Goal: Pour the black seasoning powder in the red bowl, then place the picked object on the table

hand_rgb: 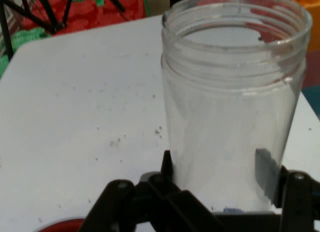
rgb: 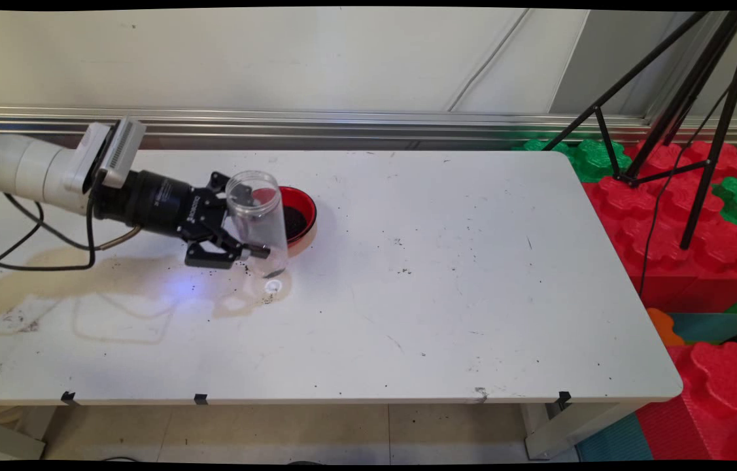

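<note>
Clamped between the two fingers of a black two-finger gripper point(rgb: 241, 226): a clear plastic screw-top jar point(rgb: 257, 219), lidless, mouth up, tipped slightly in the main view. Held low on the body, one finger at each side wall, with the threaded neck well above the grip in the hand view. Seen from the hand camera, the same clear plastic jar point(hand_rgb: 232, 100) rises between the black fingers point(hand_rgb: 167, 167), apparently empty, apart from what may be a few dark specks near the base.

Located at the left-centre of a scuffed white table point(rgb: 440, 275). Lifted clear of the surface, not touching it at the base. Directly behind and just to the right, a round red bowl filled with a dark granular material point(rgb: 295, 219), partly hidden by the jar. Scattered around the spot below the jar, dark crumbs and a brownish shadow point(rgb: 67, 275) on the tabletop.

Likely light and fairly stiff, with smooth, slippery walls that could rotate or slide under a loose squeeze; thin plastic probably liable to flex if pinched hard. Best taken across the straight middle or lower body, as here, rather than on the ridged neck.

Beyond the table's right end: red and green foam blocks point(rgb: 669, 209) and a black tripod point(rgb: 688, 98).
</note>
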### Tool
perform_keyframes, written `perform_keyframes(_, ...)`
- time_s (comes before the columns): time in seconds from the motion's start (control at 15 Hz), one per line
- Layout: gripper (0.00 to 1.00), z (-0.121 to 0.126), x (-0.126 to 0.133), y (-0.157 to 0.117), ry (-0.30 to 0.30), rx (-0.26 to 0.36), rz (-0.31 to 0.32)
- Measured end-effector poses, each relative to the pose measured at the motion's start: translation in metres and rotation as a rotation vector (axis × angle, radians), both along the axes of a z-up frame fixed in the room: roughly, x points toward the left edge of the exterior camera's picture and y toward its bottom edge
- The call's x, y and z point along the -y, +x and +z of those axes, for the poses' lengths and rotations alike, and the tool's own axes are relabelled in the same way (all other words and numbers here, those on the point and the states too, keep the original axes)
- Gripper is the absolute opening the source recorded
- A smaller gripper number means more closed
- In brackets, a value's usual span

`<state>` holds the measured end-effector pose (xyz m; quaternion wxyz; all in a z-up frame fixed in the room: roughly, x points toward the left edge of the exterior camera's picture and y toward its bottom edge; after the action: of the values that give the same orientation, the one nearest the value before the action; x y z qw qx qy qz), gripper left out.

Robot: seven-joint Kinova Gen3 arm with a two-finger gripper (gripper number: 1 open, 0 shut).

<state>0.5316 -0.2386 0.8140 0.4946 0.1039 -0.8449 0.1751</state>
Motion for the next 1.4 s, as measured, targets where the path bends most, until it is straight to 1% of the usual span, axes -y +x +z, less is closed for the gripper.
perform_keyframes(0.73,0.0,-0.048,-0.02,0.038,0.098,-0.039,0.02)
perform_keyframes(0.87,0.0,-0.058,-0.025,0.047,0.113,-0.038,0.023)
perform_keyframes(1.4,0.0,-0.084,-0.038,0.072,0.146,-0.027,0.034)
